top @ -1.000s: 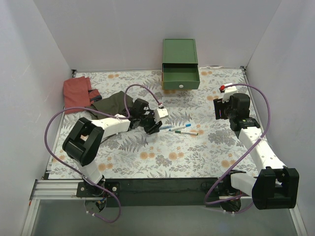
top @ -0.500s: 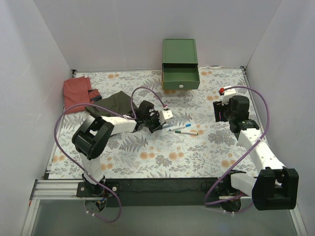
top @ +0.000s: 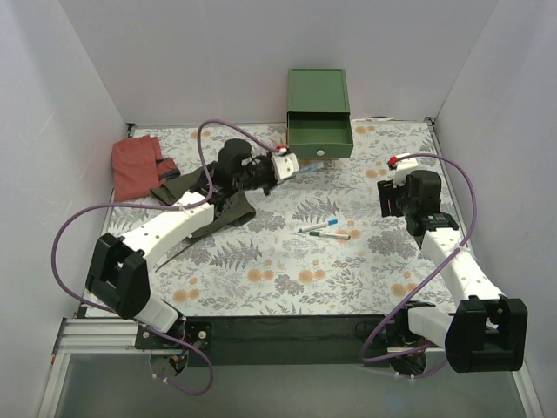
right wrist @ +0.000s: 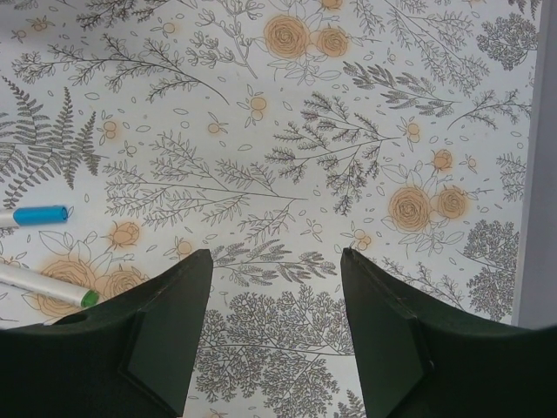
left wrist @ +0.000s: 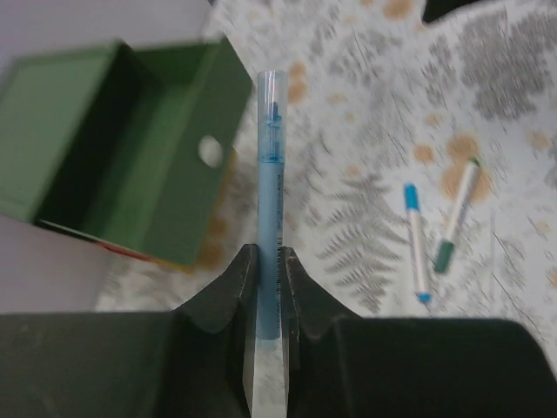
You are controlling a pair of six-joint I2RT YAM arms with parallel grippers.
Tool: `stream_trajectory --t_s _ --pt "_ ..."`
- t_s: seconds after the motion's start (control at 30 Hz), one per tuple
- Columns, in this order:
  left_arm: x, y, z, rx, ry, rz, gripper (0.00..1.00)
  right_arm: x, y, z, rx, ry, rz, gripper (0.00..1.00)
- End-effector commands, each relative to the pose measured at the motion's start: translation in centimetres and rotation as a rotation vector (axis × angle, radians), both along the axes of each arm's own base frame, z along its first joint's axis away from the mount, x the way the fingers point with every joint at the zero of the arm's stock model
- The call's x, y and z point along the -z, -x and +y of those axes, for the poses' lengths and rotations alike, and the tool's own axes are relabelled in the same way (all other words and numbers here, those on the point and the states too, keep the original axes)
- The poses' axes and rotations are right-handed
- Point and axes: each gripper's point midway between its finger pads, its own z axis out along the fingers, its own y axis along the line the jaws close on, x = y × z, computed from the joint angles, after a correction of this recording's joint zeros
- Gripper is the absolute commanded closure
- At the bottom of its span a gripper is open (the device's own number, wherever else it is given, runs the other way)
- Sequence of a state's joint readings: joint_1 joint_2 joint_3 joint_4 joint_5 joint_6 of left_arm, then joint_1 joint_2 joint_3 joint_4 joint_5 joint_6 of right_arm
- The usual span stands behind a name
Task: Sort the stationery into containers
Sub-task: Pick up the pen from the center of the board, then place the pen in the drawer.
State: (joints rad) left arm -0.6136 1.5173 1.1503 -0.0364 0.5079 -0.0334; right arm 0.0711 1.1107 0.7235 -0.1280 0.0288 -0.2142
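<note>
My left gripper (top: 287, 162) is shut on a slim light-blue pen (left wrist: 270, 174), which sticks out past the fingertips (left wrist: 268, 252). It hovers just left of the green chest (top: 318, 91), whose top green drawer (top: 320, 139) is pulled open. In the left wrist view the open drawer (left wrist: 104, 131) with its white knob (left wrist: 210, 151) lies beside the pen tip. A blue-capped pen (top: 318, 226) and a green-capped pen (top: 333, 235) lie mid-table; they also show in the left wrist view (left wrist: 415, 239) (left wrist: 457, 213). My right gripper (top: 389, 193) is open and empty above the floral cloth (right wrist: 277, 261).
A dark green cloth (top: 204, 196) lies under my left arm and a red cloth (top: 135, 165) sits at the far left. White walls close in the table on three sides. The blue cap (right wrist: 39, 215) and the green-capped pen (right wrist: 43, 286) lie left of my right gripper.
My left gripper has risen from beside the pens and swung back toward the chest with the blue pen in it. The right arm has not moved.
</note>
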Motion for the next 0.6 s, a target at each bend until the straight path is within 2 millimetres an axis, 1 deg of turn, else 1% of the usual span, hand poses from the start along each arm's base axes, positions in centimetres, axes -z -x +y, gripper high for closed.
stream_trajectory --t_s 0.0,0.07,0.1,0.17,0.2,0.23,0.27,0.3,0.33,0.37,0.43,0.47,0.5,0.53,0.57 --pt "-9.2 -1.9 -1.8 0.036 0.141 -0.229 1.00 -1.2 -0.7 -0.1 -0.001 -0.005 -0.058 0.30" --pt "-9.7 -3.5 -2.4 0.010 0.148 -0.251 1.00 -1.3 -0.8 -0.1 -0.001 -0.005 -0.064 0.30" --pt "-10.0 -5.0 -3.1 0.004 0.146 -0.303 1.00 -1.4 -0.9 -0.1 -0.001 -0.005 -0.064 0.30" --pt "-10.3 -6.9 -3.5 -0.027 0.132 -0.363 1.00 -1.7 -1.1 0.0 -0.003 -0.006 -0.073 0.30" --pt "-11.5 -7.9 -3.9 -0.038 0.151 -0.409 0.99 -1.9 -1.2 -0.1 -0.001 -0.007 -0.078 0.30" --pt "-10.1 -9.2 -4.5 -0.040 0.126 -0.419 0.99 -1.9 -1.2 -0.1 0.001 -0.005 -0.081 0.30" --pt "-9.7 -10.0 -4.9 -0.044 0.123 -0.428 0.99 -2.0 -1.2 -0.1 0.001 -0.005 -0.083 0.30" --pt "-9.8 -10.6 -5.3 -0.051 0.130 -0.442 0.99 -2.1 -1.2 -0.2 0.005 -0.003 -0.086 0.30" --pt "-9.4 -11.7 -6.0 -0.054 0.130 -0.447 0.99 -2.2 -1.2 -0.3 0.006 0.001 -0.089 0.30" --pt "-9.2 -12.3 -6.3 -0.054 0.127 -0.453 0.99 -2.1 -1.1 -0.4 0.011 0.001 -0.089 0.30" --pt "-9.4 -13.1 -6.8 -0.058 0.134 -0.474 0.98 -2.1 -0.9 -0.7 0.019 0.005 -0.090 0.30" --pt "-8.4 -13.6 -7.1 -0.059 0.125 -0.469 0.97 -2.1 -0.8 -0.7 0.021 0.004 -0.091 0.30" --pt "-8.6 -13.9 -7.2 -0.062 0.134 -0.487 0.95 -2.1 -0.8 -0.8 0.023 0.006 -0.091 0.30" --pt "-8.7 -14.2 -7.0 -0.082 0.139 -0.493 0.90 -2.0 -0.7 -0.9 0.026 0.005 -0.088 0.30" --pt "-8.4 -14.3 -7.0 -0.093 0.147 -0.493 0.72 -2.1 -0.6 -0.9 0.027 0.005 -0.088 0.30"
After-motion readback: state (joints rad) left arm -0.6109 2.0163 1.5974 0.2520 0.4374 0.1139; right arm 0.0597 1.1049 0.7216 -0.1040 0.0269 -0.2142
